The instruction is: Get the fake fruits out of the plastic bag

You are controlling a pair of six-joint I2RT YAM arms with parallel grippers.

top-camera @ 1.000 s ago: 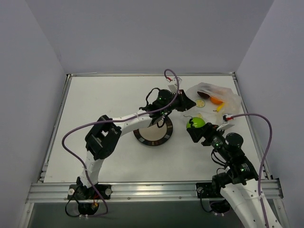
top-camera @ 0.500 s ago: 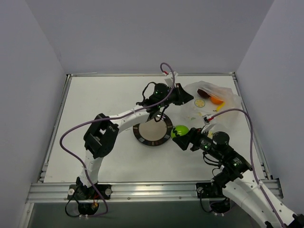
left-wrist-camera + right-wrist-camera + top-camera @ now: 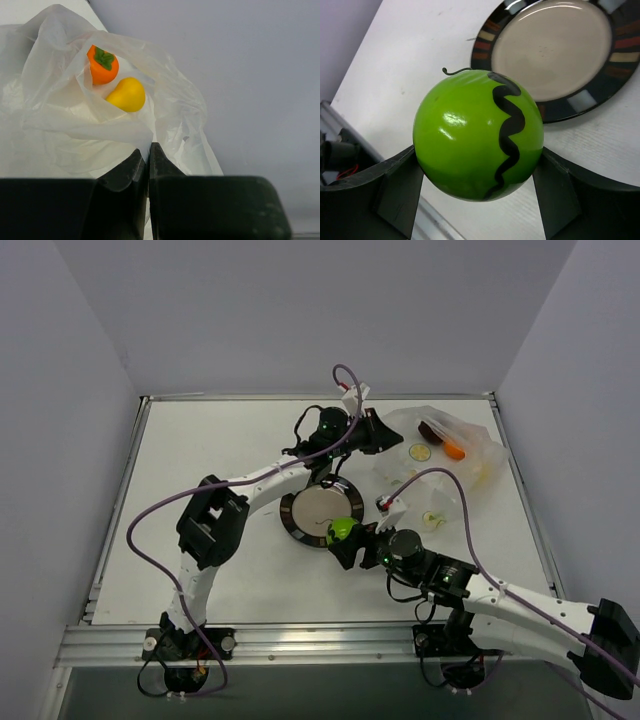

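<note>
At plate [image 3: 296, 531] rim | right tool [image 3: 347, 541] grasps glossy green ball [image 3: 470, 135], black squiggle | left tool [image 3: 148, 156] pinches plastic bag [image 3: 60, 125]

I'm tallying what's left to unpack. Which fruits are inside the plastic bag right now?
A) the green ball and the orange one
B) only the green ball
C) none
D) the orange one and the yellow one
D: the left wrist view shows the orange fruit and the yellow fruit lying inside the plastic bag, while the green ball is outside, clamped in the right gripper.
</note>
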